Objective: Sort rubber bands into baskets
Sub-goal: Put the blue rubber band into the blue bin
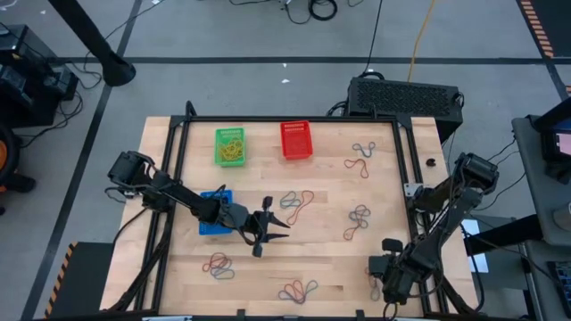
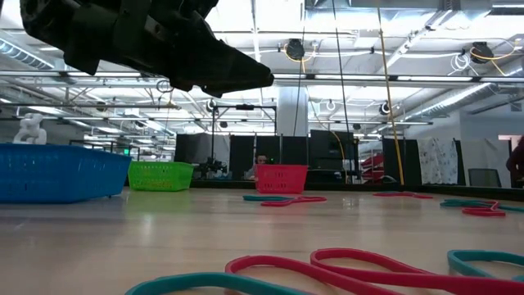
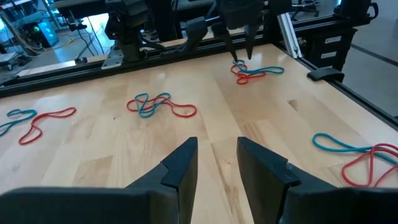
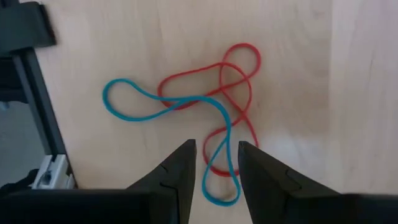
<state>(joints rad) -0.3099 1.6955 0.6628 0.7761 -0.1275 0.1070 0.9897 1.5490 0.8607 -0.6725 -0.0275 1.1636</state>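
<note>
The thin red and blue rubber bands [image 4: 205, 112] lying tangled flat on the pale wooden counter [image 4: 298, 37] look light and floppy, probably best pinched at a raised crossing, right beneath the right gripper [image 4: 216, 163], its jaws slightly parted and empty.

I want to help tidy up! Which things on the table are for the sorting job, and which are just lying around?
For the job:
- rubber bands, red and blue tangles on the wood
- green basket
- red basket
- blue basket
- left gripper, right gripper, both open and empty

Just lying about:
- black box behind the table
- floor cables
</note>
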